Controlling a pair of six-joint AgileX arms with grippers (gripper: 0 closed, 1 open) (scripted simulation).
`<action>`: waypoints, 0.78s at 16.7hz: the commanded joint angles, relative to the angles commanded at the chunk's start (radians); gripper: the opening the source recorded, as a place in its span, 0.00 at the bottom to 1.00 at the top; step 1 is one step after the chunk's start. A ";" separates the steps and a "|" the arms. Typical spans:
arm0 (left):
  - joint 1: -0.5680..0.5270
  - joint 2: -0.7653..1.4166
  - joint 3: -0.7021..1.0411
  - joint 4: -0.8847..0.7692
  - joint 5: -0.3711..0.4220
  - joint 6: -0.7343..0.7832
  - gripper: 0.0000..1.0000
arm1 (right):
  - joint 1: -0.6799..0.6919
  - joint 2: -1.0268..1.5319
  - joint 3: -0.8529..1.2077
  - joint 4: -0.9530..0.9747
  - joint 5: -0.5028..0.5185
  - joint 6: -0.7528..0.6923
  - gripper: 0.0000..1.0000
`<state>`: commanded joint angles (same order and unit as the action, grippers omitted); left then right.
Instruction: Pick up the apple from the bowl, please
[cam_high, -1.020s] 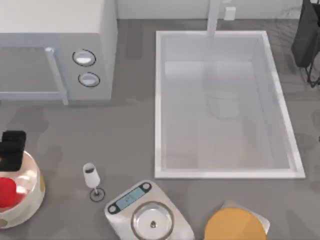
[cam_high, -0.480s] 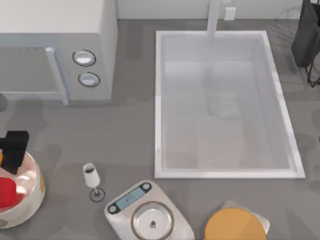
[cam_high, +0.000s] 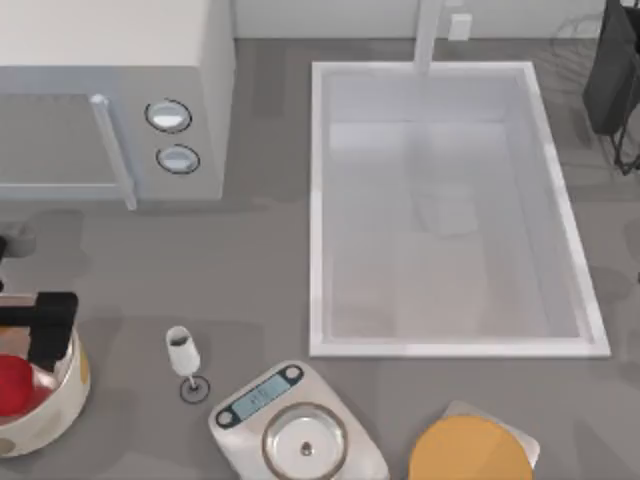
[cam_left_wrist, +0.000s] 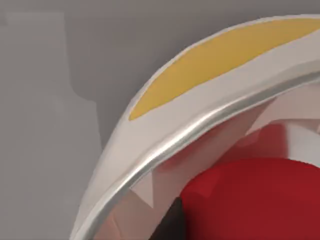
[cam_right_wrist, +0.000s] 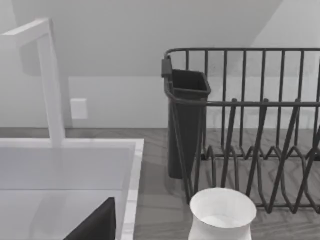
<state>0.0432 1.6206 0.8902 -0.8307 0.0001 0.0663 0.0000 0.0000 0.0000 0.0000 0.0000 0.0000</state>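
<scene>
Sitting at the near left edge of the table, the bowl (cam_high: 45, 415) held the apple (cam_high: 15, 385). The left gripper (cam_high: 40, 325) hung over the bowl's far rim, just beside the apple; whether its fingers were parted or closed could not be told. The sink (cam_high: 320, 200) sat right of centre.

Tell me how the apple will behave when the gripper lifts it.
The apple looks smooth and rounded, so it could slip between the fingers or roll within the bowl if nudged. It seems rigid, and probably light. The left gripper hangs over the bowl's rim.
</scene>
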 joint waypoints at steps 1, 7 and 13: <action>0.001 0.025 -0.029 0.063 0.000 0.001 1.00 | 0.000 0.000 0.000 0.000 0.000 0.000 1.00; 0.004 0.120 -0.135 0.245 0.000 0.004 1.00 | 0.000 0.000 0.000 0.000 0.000 0.000 1.00; 0.004 0.120 -0.135 0.245 0.000 0.004 0.77 | 0.000 0.000 0.000 0.000 0.000 0.000 1.00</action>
<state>0.0476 1.7401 0.7553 -0.5860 0.0002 0.0703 0.0000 0.0000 0.0000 0.0000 0.0000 0.0000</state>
